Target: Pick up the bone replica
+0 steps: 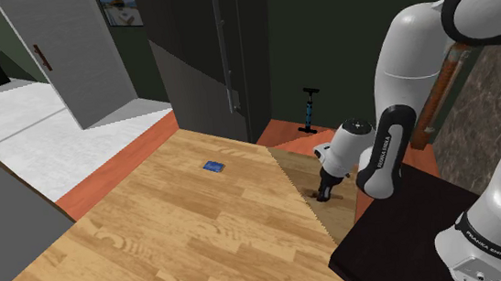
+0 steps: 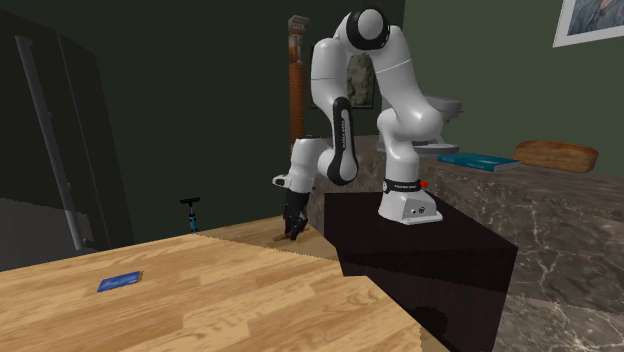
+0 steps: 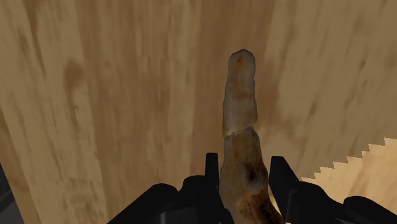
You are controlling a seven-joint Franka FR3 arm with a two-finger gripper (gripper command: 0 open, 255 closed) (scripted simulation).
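Note:
The bone replica [image 3: 240,95] is a long, knobbly tan and brown piece lying on the wooden table [image 1: 173,233], pointing away from the hand. My black gripper [image 3: 245,162] is down at the table surface and straddles the bone's thicker near end. Both fingers press against the bone's sides, so it is shut on the bone. In the shoulder view the gripper [image 1: 323,192] stands on the darker strip of table close to the stand. In the second exterior view the gripper [image 2: 293,232] points straight down at the table's far corner.
A small blue card [image 1: 212,166] lies flat farther out on the table. The black stand [image 1: 403,233] borders the table just beside the gripper. A blue floor pump [image 1: 309,112] stands on the floor beyond the table, beside a tall dark cabinet [image 1: 205,56].

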